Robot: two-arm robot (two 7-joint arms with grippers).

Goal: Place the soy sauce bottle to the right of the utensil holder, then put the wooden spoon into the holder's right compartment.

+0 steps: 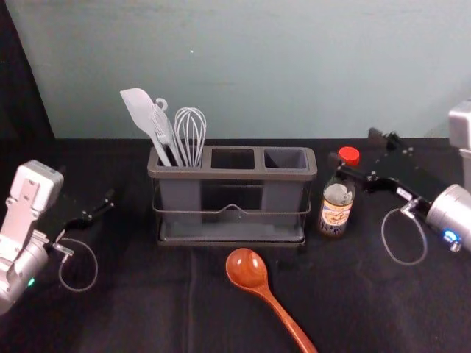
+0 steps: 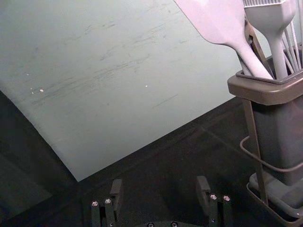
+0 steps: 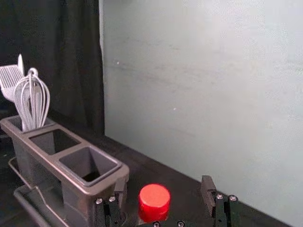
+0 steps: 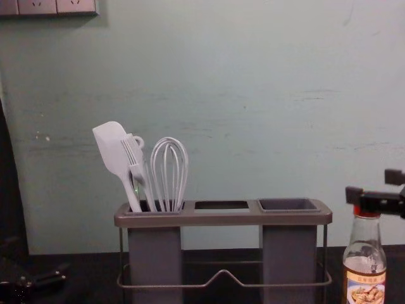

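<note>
One of two placements looks as good as met: the soy sauce bottle [image 1: 336, 212] is stood upright just to the right of the utensil holder [image 1: 232, 174]. What is left is the spoon's part: the wooden spoon [image 1: 249, 270] is laid on the bench [image 1: 132, 294] in front of the holder, and nothing is seen to be held in its right compartment [image 1: 285, 158]. By the holder's left compartment [image 4: 154, 211], pale utensils [image 4: 114, 149] are held.

To the right of the holder, the right end effector [image 3: 163, 183] is opened wide, its fingers set on either side of the bottle's red cap [image 3: 154, 203]; no grip is seen. Whether a grasp or a withdrawal is meant next cannot be told. To the holder's left, the left end effector [image 2: 160, 182] is parked, likewise spread wide, and nothing is held by it.
</note>
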